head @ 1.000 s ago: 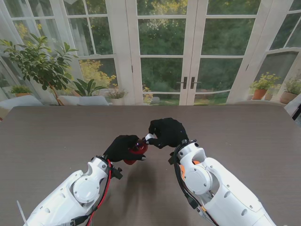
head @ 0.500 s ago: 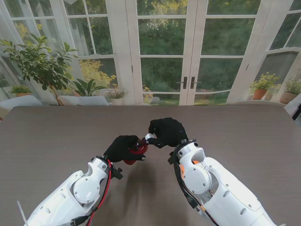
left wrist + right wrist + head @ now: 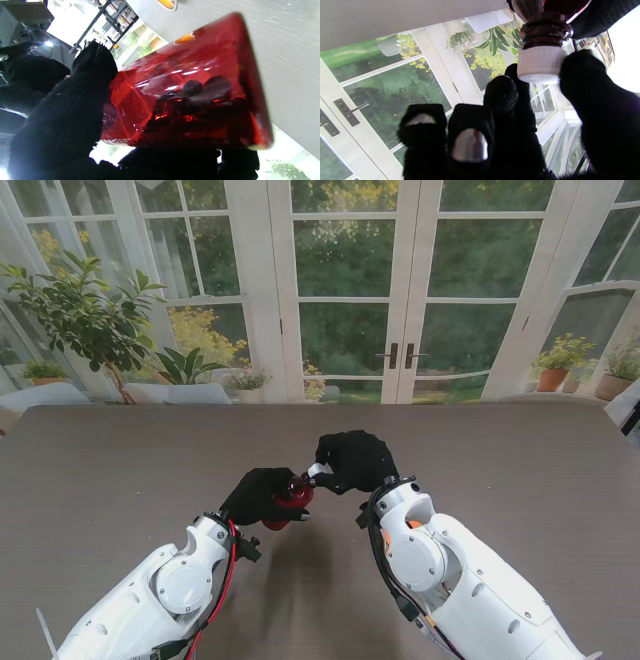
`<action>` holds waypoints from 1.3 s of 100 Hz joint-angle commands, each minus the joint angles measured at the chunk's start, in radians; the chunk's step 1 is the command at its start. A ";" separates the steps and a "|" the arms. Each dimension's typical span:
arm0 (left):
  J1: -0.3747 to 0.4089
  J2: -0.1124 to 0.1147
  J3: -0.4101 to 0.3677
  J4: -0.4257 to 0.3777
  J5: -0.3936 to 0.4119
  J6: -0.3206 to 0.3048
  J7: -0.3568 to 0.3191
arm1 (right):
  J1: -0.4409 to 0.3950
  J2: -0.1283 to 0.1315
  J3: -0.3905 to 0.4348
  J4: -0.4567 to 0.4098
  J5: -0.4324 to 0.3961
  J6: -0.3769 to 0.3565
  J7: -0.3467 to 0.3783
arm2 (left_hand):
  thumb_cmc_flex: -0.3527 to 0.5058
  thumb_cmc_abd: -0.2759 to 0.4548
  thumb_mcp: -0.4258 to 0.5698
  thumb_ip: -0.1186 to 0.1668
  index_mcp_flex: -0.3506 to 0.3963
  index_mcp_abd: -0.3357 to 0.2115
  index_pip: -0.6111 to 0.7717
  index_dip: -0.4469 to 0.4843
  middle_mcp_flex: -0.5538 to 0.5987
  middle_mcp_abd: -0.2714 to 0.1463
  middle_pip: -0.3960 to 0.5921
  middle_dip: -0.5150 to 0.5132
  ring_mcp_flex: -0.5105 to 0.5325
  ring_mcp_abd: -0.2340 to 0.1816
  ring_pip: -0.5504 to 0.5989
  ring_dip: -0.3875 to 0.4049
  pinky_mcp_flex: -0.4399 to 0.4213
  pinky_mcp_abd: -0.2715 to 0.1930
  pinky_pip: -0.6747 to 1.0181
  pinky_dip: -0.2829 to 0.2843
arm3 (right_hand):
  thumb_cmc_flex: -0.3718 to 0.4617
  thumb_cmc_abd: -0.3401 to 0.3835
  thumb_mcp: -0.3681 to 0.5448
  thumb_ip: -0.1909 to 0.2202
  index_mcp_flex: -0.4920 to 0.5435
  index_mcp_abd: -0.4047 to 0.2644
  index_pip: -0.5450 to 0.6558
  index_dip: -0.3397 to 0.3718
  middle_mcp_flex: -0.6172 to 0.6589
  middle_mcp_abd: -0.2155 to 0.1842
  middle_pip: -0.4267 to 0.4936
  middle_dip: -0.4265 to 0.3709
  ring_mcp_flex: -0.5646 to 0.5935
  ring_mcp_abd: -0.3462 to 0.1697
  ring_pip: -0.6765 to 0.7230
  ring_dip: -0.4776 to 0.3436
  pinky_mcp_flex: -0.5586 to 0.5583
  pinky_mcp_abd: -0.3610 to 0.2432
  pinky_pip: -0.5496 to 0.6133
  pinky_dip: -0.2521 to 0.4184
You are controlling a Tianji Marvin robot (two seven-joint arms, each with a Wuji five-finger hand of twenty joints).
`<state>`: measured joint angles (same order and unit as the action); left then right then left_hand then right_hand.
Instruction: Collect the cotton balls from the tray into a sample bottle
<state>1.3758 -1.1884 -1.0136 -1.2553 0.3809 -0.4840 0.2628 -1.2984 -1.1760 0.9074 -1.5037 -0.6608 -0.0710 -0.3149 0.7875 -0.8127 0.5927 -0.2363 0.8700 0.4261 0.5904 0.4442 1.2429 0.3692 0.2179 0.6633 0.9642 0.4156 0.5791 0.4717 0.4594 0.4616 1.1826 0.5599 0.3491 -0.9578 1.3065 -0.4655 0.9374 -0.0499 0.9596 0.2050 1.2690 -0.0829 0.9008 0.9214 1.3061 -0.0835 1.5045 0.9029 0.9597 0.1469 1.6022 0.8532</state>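
Nothing has shifted since a second ago: left hand [image 3: 262, 493] stays wrapped around the translucent red sample bottle [image 3: 291, 498], held off the grey-brown wooden table [image 3: 100, 470]. At the bottle's neck, right hand [image 3: 352, 461] pinches the white ribbed screw cap [image 3: 540, 63].

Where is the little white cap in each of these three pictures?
Stand view: the white cap sits mid-table, pinched by the right hand.
Left wrist view: not visible; the red bottle fills the picture.
Right wrist view: the cap sits on the bottle's neck, between fingertips.
Shared landmark: the red bottle, held by the left hand.
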 commanded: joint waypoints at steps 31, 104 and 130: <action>-0.002 -0.006 -0.004 -0.007 -0.001 -0.003 -0.019 | 0.008 -0.005 -0.011 0.014 0.006 -0.011 0.024 | 0.244 0.176 0.277 0.059 0.141 -0.313 0.292 0.050 0.084 -0.173 0.050 0.013 0.022 -0.049 -0.001 0.006 -0.019 -0.091 -0.011 -0.014 | 0.096 0.077 0.071 0.087 0.050 -0.092 0.164 0.052 0.018 0.000 0.017 -0.004 0.014 -0.025 0.017 -0.006 0.006 0.005 0.070 0.019; -0.015 -0.010 0.006 0.005 -0.005 -0.011 -0.012 | 0.005 -0.002 -0.020 0.001 0.007 0.003 0.045 | 0.245 0.175 0.278 0.059 0.141 -0.311 0.292 0.051 0.085 -0.170 0.051 0.013 0.022 -0.045 -0.001 0.006 -0.019 -0.091 -0.010 -0.013 | 0.067 0.082 0.036 0.079 0.039 -0.093 0.160 0.054 0.002 0.009 0.006 -0.005 0.014 -0.019 0.007 -0.011 -0.013 0.012 0.062 0.020; -0.021 -0.012 0.011 0.010 -0.006 -0.014 -0.011 | 0.006 0.001 -0.017 -0.004 0.010 0.017 0.064 | 0.245 0.175 0.278 0.059 0.141 -0.312 0.291 0.051 0.085 -0.171 0.051 0.013 0.021 -0.048 -0.001 0.006 -0.020 -0.090 -0.011 -0.014 | 0.011 0.102 -0.014 0.066 0.043 -0.105 0.175 0.072 -0.006 0.022 0.001 -0.014 0.013 -0.006 0.001 -0.015 -0.033 0.023 0.053 0.024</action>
<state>1.3622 -1.1902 -1.0026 -1.2383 0.3789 -0.4932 0.2666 -1.2840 -1.1729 0.8960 -1.5024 -0.6504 -0.0571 -0.2739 0.7875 -0.8128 0.5927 -0.2363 0.8700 0.4260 0.5905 0.4447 1.2429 0.3692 0.2181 0.6633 0.9642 0.4156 0.5791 0.4716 0.4594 0.4614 1.1826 0.5599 0.3389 -0.9064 1.2843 -0.4623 0.9249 -0.0463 0.9614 0.2072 1.2560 -0.0767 0.9008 0.9172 1.3013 -0.0769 1.4921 0.9025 0.9327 0.1474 1.6021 0.8532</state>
